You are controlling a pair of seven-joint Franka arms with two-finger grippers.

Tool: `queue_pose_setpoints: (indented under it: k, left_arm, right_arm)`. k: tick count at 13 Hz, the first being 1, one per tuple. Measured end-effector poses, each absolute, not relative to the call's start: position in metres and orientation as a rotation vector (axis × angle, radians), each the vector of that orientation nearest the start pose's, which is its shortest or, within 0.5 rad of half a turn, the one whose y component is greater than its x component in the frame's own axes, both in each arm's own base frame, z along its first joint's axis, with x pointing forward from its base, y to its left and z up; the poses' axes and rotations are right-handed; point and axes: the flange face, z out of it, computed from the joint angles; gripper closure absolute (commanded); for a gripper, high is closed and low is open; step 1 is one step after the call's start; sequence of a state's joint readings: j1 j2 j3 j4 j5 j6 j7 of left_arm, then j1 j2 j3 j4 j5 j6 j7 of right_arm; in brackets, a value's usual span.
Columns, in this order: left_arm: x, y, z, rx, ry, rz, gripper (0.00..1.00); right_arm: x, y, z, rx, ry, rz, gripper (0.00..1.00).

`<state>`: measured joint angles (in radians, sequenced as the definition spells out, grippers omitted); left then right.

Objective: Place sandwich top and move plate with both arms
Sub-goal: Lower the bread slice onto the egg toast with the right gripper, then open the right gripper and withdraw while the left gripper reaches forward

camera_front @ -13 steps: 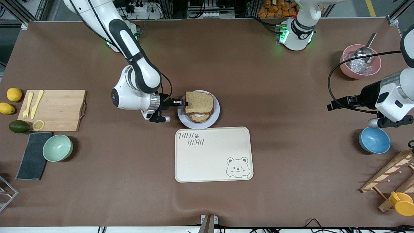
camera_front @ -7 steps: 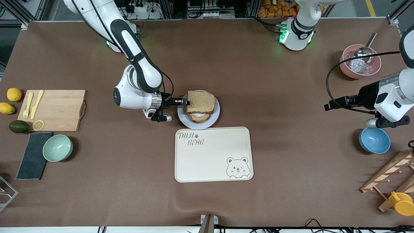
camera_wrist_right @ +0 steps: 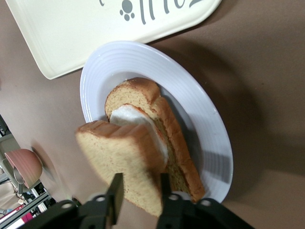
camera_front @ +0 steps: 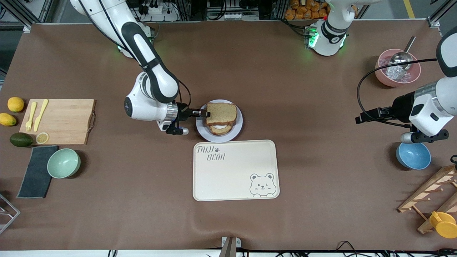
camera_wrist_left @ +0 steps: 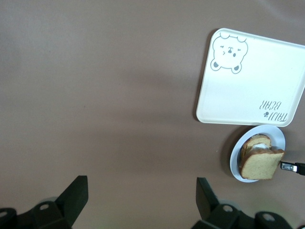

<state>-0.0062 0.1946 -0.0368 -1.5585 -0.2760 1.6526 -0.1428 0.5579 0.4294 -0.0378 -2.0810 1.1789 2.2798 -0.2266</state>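
The sandwich top (camera_front: 222, 112) has dropped flatter than a second ago and now rests on the egg-topped slice (camera_front: 220, 129) on the plate (camera_front: 237, 132). You see the right gripper (camera_front: 207, 114) at the plate's nine o'clock rim in the front view, its fingers (camera_wrist_right: 116, 191) a slice's thickness apart and opening to let go of the top's crust edge. The tray (camera_front: 235, 178) lies just at the plate's six o'clock. The left gripper (camera_front: 358, 119) has drifted slightly toward the plate; it hangs spread wide and holding nothing, over bare table at the blue bowl's (camera_front: 413, 155) ten o'clock.
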Motion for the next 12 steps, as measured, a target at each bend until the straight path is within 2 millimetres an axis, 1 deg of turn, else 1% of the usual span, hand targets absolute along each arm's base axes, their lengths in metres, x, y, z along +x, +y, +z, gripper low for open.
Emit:
queue_pose_setpoints:
  k: [2,3,5,7,10,12]
  left_arm:
    - [0.612,-0.061,0.529,-3.401,-0.209,0.190,0.00]
    - [0.612,-0.063,0.531,-3.402,-0.204,0.182,0.00]
    - [0.612,-0.061,0.532,-3.402,-0.207,0.175,0.00]
    - [0.612,-0.060,0.531,-3.402,-0.210,0.180,0.00]
    - [0.612,-0.062,0.519,-3.471,-0.258,0.244,0.00]
    - [0.611,-0.050,0.501,-3.525,-0.347,0.315,0.00]
  right_arm:
    - [0.486,0.304,0.209,-2.380,0.200,0.378,0.43]
    - [0.486,0.304,0.209,-2.380,0.201,0.377,0.41]
    - [0.489,0.305,0.211,-2.376,0.217,0.377,0.30]
    - [0.494,0.306,0.216,-2.370,0.245,0.374,0.29]
    - [0.507,0.300,0.225,-2.365,0.267,0.337,0.29]
    - [0.521,0.288,0.232,-2.373,0.273,0.305,0.29]
